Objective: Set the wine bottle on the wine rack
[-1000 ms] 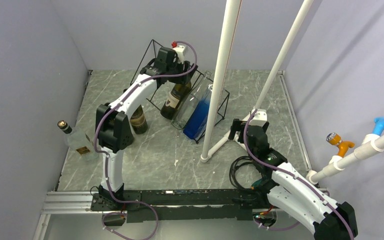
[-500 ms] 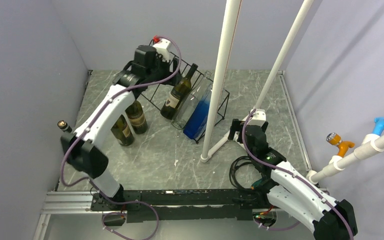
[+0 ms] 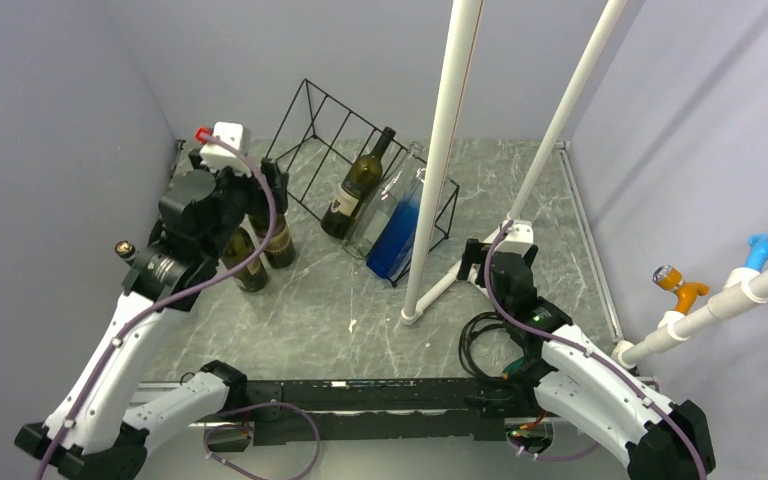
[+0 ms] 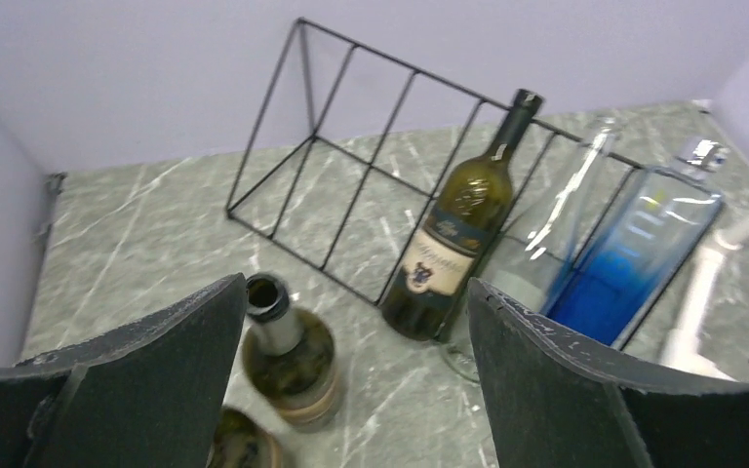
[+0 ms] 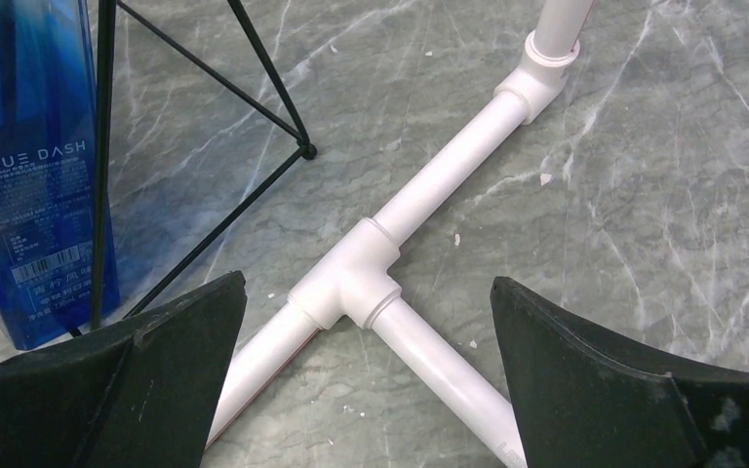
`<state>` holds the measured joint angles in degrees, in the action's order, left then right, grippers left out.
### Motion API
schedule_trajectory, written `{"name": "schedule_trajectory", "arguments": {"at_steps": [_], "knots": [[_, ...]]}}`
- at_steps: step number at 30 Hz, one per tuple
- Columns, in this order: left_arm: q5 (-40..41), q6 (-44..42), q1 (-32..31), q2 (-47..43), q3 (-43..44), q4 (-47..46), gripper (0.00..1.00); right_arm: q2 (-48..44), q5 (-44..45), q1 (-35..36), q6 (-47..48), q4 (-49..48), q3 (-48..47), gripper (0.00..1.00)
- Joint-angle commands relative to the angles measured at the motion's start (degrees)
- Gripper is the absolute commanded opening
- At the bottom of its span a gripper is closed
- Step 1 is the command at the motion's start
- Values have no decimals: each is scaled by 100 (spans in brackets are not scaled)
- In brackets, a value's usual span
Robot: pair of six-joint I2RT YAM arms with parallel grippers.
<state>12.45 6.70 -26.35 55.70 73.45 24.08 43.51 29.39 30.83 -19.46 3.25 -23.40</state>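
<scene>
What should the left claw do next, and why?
Probably lower the open left gripper onto the neck of the upright bottle below it: that bottle stands on the table, and the wine rack has free slots.

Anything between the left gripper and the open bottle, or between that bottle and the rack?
Nothing visible. The left gripper hangs open over the open bottle, and the rack has its near left slots free; its three bottles lie further right.

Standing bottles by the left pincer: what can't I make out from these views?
- Left wrist: the second bottle is cut by the bottom edge.
- Top external: the left arm hides both standing bottles' necks; the capped bottle shows only its top.
</scene>
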Motion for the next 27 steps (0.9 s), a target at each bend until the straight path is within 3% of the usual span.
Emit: {"name": "schedule_trajectory", "arguments": {"at_steps": [1, 9, 22, 27], "knots": [[1105, 26, -19, -339, -476, -221, 88, 8, 127, -9, 31, -251, -24, 100], [1783, 824, -19, 275, -107, 762, 87, -128, 59, -7, -22, -213, 36, 100], [2312, 1384, -17, 1148, -166, 508, 73, -249, -55, -9, -32, -228, 76, 100], [2614, 1616, -19, 1517, -140, 505, 62, -305, -89, -9, -40, -230, 90, 100]]}}
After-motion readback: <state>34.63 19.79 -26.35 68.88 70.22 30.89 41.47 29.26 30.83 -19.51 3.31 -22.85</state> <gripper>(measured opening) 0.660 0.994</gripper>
